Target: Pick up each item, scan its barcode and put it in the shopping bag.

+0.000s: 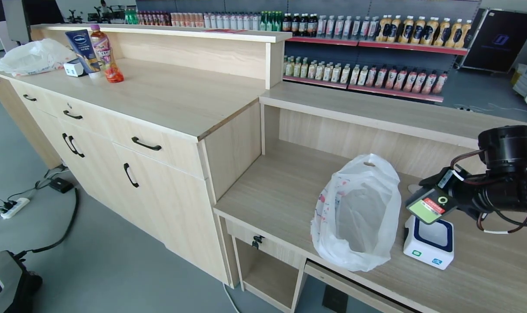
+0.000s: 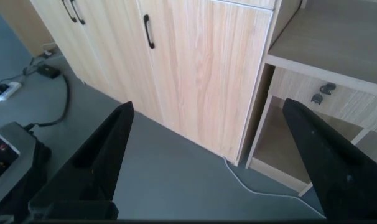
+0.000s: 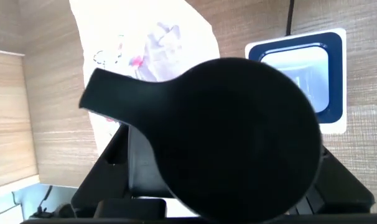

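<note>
Just above the scanner (image 1: 428, 243), the right gripper (image 1: 451, 188) is clamping its jaws on the item (image 1: 430, 206), a flat dark pack wearing a green label with a red band, its print too small to read. Right beside the scanner, the white shopping bag (image 1: 358, 213) is sitting slumped near the desk (image 1: 272, 191) front edge, with bare top stretching beyond it. Well away from the scanner, the left gripper (image 2: 207, 165) is hanging over grey floor (image 2: 176, 140), jaws wide apart.
</note>
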Available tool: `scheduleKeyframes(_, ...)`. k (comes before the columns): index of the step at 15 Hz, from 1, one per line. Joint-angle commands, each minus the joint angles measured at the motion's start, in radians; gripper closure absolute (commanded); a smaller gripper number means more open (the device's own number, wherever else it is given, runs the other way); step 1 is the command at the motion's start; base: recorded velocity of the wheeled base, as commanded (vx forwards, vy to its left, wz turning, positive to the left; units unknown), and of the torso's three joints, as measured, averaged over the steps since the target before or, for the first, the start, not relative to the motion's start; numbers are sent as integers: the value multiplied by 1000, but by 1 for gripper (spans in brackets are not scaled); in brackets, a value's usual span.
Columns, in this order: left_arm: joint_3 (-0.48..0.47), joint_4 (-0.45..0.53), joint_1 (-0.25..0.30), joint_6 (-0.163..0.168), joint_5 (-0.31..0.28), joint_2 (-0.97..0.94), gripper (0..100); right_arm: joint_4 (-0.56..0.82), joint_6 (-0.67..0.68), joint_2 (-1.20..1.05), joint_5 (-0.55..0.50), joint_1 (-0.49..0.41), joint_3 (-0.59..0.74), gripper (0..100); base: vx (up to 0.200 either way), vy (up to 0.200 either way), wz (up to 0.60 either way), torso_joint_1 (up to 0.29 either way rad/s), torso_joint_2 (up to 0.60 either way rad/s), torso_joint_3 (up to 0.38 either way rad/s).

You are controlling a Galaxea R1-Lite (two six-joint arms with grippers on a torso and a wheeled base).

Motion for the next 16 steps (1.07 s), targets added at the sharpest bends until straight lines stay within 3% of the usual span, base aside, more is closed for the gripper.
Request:
scheduleKeyframes(1, 0, 0, 0, 0, 0, 0, 0, 16, 1, 5, -1, 0, 9, 100, 0, 0, 0, 0, 0, 0)
scheduleKeyframes(10, 0, 0, 0, 0, 0, 0, 0, 23, -6, 48, -31, -45, 55, 100, 0, 0, 0, 0, 0, 0)
scheduleKeyframes(16, 0, 0, 0, 0, 0, 0, 0, 12, -41, 132, -28, -45, -20, 100, 0, 0, 0, 0, 0, 0)
